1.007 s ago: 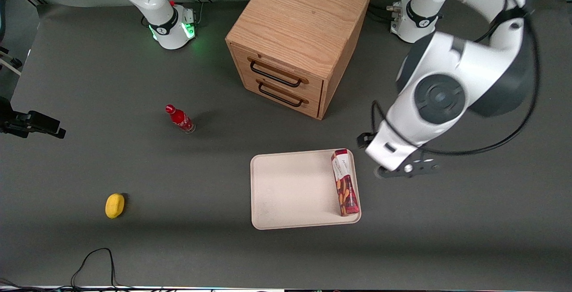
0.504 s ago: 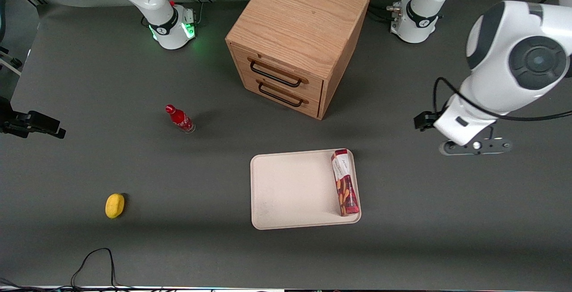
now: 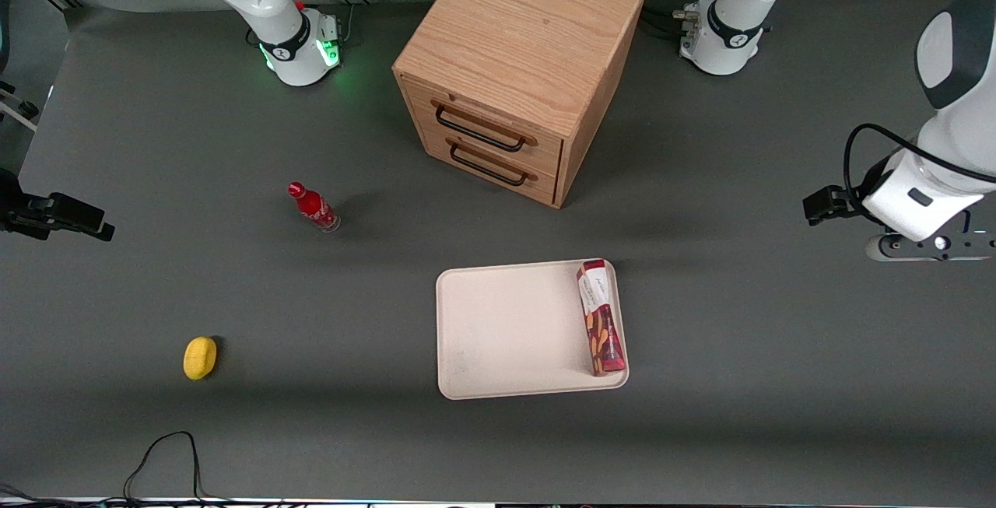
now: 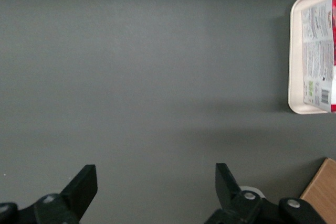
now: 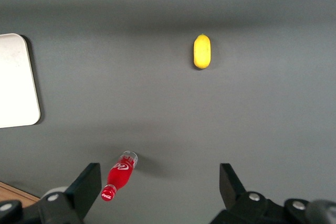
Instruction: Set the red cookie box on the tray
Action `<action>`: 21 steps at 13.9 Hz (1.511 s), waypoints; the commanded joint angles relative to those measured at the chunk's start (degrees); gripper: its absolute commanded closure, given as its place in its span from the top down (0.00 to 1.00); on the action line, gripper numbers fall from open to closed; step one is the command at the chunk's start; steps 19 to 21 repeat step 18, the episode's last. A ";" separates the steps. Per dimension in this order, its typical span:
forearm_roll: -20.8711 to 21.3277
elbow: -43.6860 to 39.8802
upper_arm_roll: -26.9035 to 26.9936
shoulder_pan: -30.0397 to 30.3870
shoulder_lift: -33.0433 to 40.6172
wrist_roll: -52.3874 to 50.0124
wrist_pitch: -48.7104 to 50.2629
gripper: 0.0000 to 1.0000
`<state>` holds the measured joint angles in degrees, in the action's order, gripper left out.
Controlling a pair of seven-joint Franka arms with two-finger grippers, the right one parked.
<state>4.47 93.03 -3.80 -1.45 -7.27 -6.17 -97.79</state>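
Observation:
The red cookie box (image 3: 601, 317) lies flat in the cream-white tray (image 3: 506, 329), along the tray's rim toward the working arm's end. Its white label end points toward the cabinet. Part of the box (image 4: 320, 56) and the tray's rim (image 4: 295, 51) also show in the left wrist view. A corner of the tray (image 5: 16, 82) shows in the right wrist view. My left gripper (image 3: 926, 247) hangs high above bare table at the working arm's end, well away from the tray. In the left wrist view the gripper (image 4: 155, 182) is open and empty.
A wooden two-drawer cabinet (image 3: 517, 72) stands farther from the front camera than the tray. A small red bottle (image 3: 313, 206) and a yellow lemon-like object (image 3: 200, 357) lie toward the parked arm's end. A black cable (image 3: 167, 453) lies at the table's near edge.
My left arm has swung away from beside the tray toward the working arm's end of the table. The cookie box and tray have not moved.

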 commanded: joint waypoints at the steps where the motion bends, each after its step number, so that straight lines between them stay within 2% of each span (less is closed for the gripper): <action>1: -1.13 1.54 0.71 0.75 2.35 1.16 -1.62 1.00; 4: -1.66 -0.39 3.18 -0.57 2.26 0.99 -0.65 1.00; 7: -5.08 -2.85 3.18 0.31 1.82 1.25 3.55 1.00; 21: -5.17 -2.59 2.83 0.05 1.82 2.39 5.68 1.00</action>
